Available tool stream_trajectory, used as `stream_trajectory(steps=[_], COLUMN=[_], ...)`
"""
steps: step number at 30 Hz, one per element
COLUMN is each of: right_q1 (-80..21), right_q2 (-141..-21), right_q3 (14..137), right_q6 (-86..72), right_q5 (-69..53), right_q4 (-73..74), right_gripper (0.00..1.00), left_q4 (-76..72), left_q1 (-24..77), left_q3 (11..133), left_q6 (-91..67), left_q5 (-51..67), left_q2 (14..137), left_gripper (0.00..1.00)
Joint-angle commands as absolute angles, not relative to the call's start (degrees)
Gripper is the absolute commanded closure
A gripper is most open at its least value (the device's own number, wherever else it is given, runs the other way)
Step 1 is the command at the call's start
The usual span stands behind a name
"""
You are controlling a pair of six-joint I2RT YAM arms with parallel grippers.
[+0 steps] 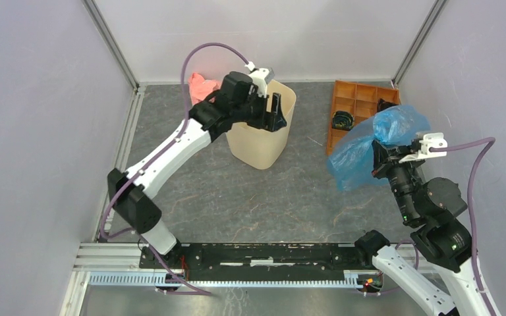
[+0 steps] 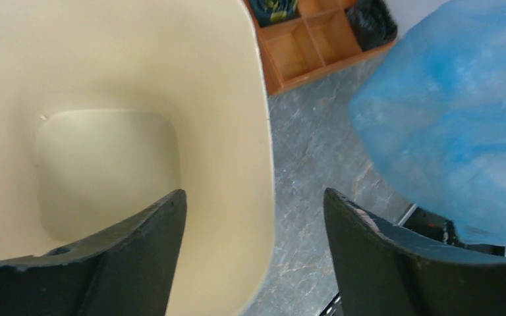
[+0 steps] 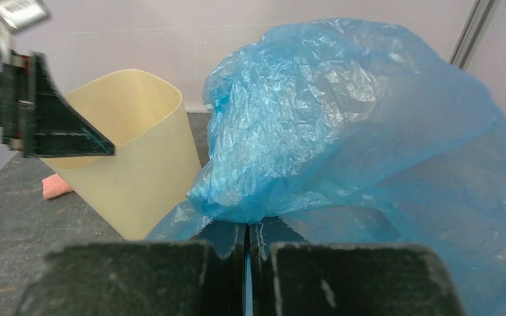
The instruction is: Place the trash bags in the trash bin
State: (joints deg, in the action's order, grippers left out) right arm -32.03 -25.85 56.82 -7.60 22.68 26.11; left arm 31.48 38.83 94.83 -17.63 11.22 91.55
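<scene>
Wrist views: right hand [image 3: 246, 247] tight on bag [image 3: 342, 118], left hand [image 2: 255, 195] agape astride trash bin [image 2: 224, 99].

The crinkly blue trash bag [image 1: 369, 148] is held aloft, bunched, well right of the empty cream trash bin [image 1: 263, 141].

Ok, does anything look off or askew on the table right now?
The trash bin stands flat on its base, with the open left pincer straddling its wall. Nothing looks spilled or damaged.
</scene>
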Motion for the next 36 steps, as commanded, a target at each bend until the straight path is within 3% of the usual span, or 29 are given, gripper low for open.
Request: stream_trajectory(steps=[1,12,15,23,29,36], right_q1=[-32.0,-32.0,-32.1,-32.1,-32.1,-32.0], right_q2=[-24.3,-26.2,-28.8,-34.4,-37.4,-43.1], right_q3=[58.9,70.5,73.6,74.1,76.5,78.6], right_q6=[-9.2,-8.1,-6.4,-5.5,-1.7,-1.1], right_q5=[22.1,19.9,18.7,10.6,14.9,5.8], right_q4=[27.5,27.9,25.8,20.4,17.4,12.2], right_gripper=[1.00,0.99,0.99,1.00,0.99,0.99], left_q4=[31.1,36.7,37.3,37.4,38.2,36.1], left_q1=[39.1,41.9,42.2,42.5,43.4,48.2], left_q3=[97.8,99.4,98.7,91.3,84.9,73.0], left_q6=[-16.3,-16.6,-16.8,-17.9,-19.4,-20.0], left_q5=[13.5,5.6,7.8,18.1,26.2,29.1], left_q2=[96.2,98.9,97.9,90.5,81.8,72.7], left_gripper=[0.25,0.75,0.82,0.92,0.94,0.96])
